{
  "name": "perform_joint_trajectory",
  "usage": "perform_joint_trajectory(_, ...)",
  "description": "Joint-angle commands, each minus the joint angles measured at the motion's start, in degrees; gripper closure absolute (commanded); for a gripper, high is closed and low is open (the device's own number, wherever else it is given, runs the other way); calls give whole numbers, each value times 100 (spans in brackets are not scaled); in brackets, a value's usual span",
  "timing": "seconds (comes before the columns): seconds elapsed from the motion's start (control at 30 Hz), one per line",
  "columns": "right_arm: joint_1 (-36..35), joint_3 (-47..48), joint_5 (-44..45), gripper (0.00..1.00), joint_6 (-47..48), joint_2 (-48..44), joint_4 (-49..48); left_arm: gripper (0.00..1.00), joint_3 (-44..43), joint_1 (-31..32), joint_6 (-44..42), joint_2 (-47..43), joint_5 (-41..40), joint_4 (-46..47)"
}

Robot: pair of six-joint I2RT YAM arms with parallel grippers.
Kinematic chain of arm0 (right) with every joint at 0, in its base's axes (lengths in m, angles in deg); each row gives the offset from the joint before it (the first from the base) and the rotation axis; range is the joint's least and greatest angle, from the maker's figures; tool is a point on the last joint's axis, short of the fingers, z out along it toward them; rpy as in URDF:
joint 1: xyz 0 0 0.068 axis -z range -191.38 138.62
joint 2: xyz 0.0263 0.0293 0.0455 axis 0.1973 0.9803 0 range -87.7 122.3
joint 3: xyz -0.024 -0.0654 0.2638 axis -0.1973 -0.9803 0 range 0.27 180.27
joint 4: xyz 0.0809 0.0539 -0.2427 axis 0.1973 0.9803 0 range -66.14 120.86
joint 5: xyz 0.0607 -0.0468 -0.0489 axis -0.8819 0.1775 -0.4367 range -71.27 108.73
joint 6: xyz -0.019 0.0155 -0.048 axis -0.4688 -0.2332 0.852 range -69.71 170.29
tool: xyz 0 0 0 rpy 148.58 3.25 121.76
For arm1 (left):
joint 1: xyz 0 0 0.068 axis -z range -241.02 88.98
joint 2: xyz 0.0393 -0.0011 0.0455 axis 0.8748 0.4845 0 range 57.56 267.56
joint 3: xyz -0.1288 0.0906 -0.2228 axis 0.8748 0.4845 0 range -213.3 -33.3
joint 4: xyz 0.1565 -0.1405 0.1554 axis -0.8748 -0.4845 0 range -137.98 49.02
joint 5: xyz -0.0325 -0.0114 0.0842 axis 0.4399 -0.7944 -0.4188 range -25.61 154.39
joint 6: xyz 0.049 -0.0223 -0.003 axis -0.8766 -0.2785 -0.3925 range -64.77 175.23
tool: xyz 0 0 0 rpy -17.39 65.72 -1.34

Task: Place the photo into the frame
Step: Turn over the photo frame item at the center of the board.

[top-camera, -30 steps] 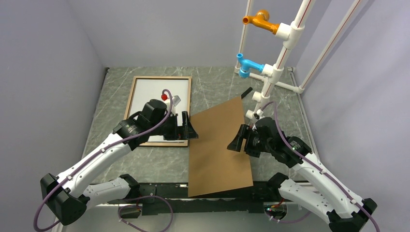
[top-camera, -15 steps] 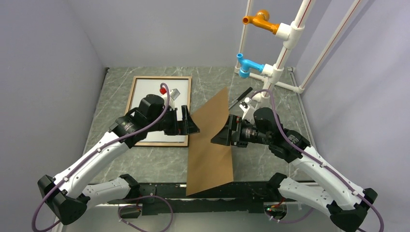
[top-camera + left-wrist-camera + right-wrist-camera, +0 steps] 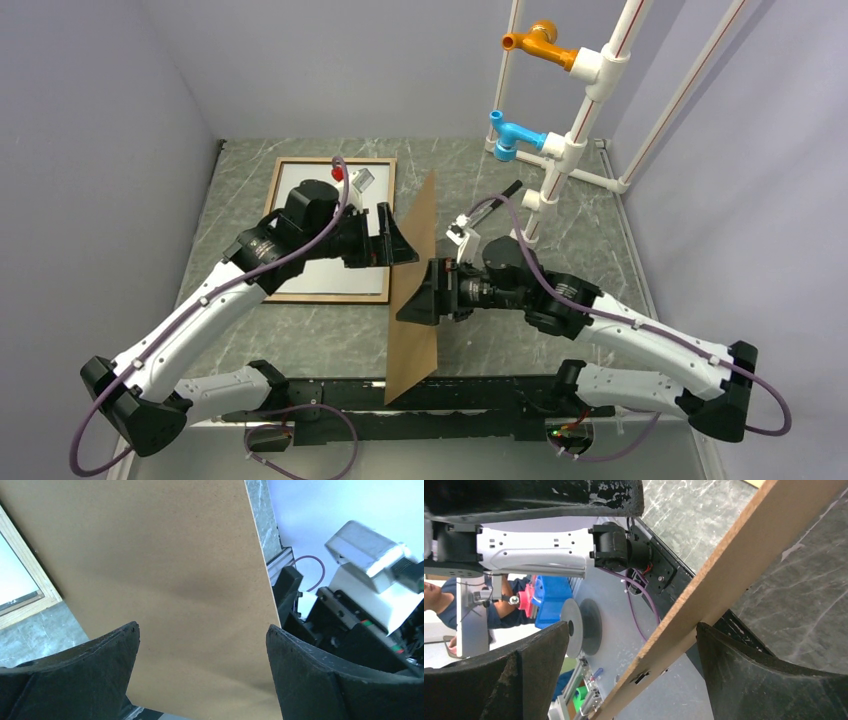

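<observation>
**Backing board on edge between my two open grippers**

My left gripper (image 3: 400,243) hangs over the right-hand rail of the frame (image 3: 300,160), jaws spread wide and gripping nothing. In my left wrist view the flat brown face of the backing board (image 3: 412,350) fills the space beyond my fingertips. It faces me broadside rather than sitting in the gap.

My right gripper (image 3: 415,298) reaches in from the other side, level with the middle of the board, and its jaws are spread wide too. In my right wrist view the board's thin edge runs diagonally through the gap between my fingers (image 3: 769,680). It passes close to one of them, and I cannot tell whether it touches. Neither pad clamps it.

The board stands steeply, nearly on edge, with its long edges running from front to back, one low and the other high.

The frame lies flat on the table to the left of the board, its wooden side up. The photo (image 3: 340,282) lies inside the rails with its plain white side up, partly hidden under my left arm.

At the back right stands a white pipe rack (image 3: 570,140) with a blue and an orange fitting, well apart from the frame.
</observation>
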Motion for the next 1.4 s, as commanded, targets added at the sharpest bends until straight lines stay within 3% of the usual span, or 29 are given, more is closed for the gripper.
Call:
perform_joint_trajectory(0.0, -281, 268, 252, 0, 41, 232, -637, 1, -267, -41, 136, -157, 124, -210)
perform_joint_trajectory(0.4, -801, 866, -224, 0, 534, 940, -1196, 1, -336, -105, 246, -501, 48, -624)
perform_joint_trajectory(0.57, -823, 686, -268, 0, 497, 763, -1589, 2, -431, -106, 218, -600, -264, -1133)
perform_joint_trajectory(0.97, -789, 685, 1095, 0, 507, 169, -411, 35, -736, -106, -246, -724, -1450, -2427)
perform_joint_trajectory(1.3, -700, 549, 1177, 0, 398, 116, -232, 53, -886, -99, -429, -538, -1510, -2700)
perform_joint_trajectory(1.37, -690, 560, 1213, 0, 408, 142, -158, 60, -905, -100, -431, -552, -1538, -2710)
